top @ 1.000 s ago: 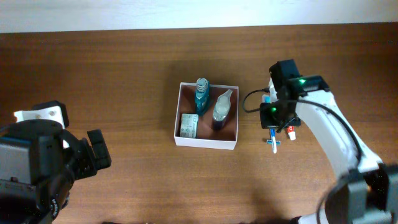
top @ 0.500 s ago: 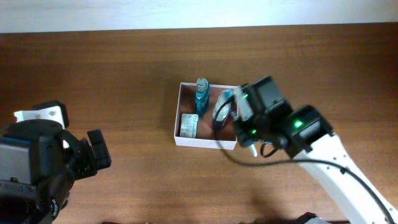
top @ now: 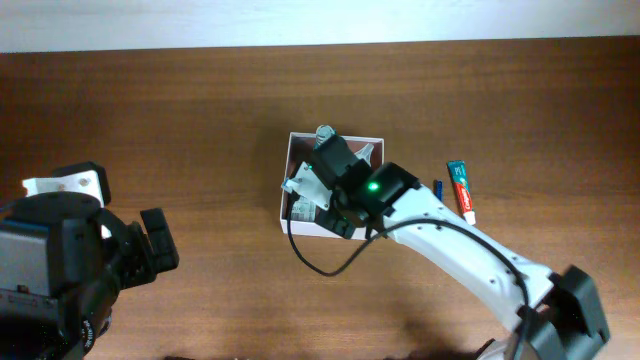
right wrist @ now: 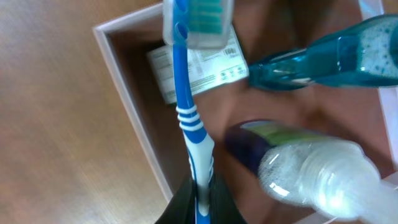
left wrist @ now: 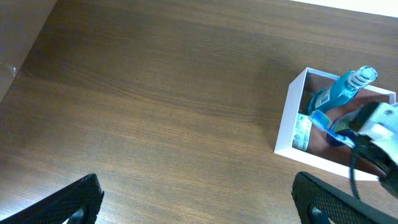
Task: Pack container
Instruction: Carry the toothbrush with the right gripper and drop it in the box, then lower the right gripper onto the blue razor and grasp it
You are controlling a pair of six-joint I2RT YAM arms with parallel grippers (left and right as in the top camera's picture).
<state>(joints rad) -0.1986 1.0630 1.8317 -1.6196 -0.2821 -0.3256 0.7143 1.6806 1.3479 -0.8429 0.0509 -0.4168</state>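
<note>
The container (top: 284,207) is a square white-walled box with a pinkish-brown floor at mid-table. It also shows in the left wrist view (left wrist: 287,124) and the right wrist view (right wrist: 124,87). Inside lie a teal bottle (right wrist: 336,56), a clear bottle with a dark cap (right wrist: 311,174) and a green-and-white carton (right wrist: 199,68). My right gripper (right wrist: 200,193) is shut on a blue-and-white toothbrush (right wrist: 186,112), held over the container's left part, head pointing away. The right arm (top: 380,195) covers much of the box from above. My left gripper (left wrist: 199,193) is open and empty, far to the left.
A red-white-green toothpaste tube (top: 461,190) and a small blue item (top: 437,187) lie on the table right of the container. The left arm's body (top: 70,270) fills the front left corner. A white wall edge runs along the back.
My right arm has swung left from the table beside the toothpaste to over the container, carrying the toothbrush. The toothpaste is now uncovered. The left arm has not moved.
</note>
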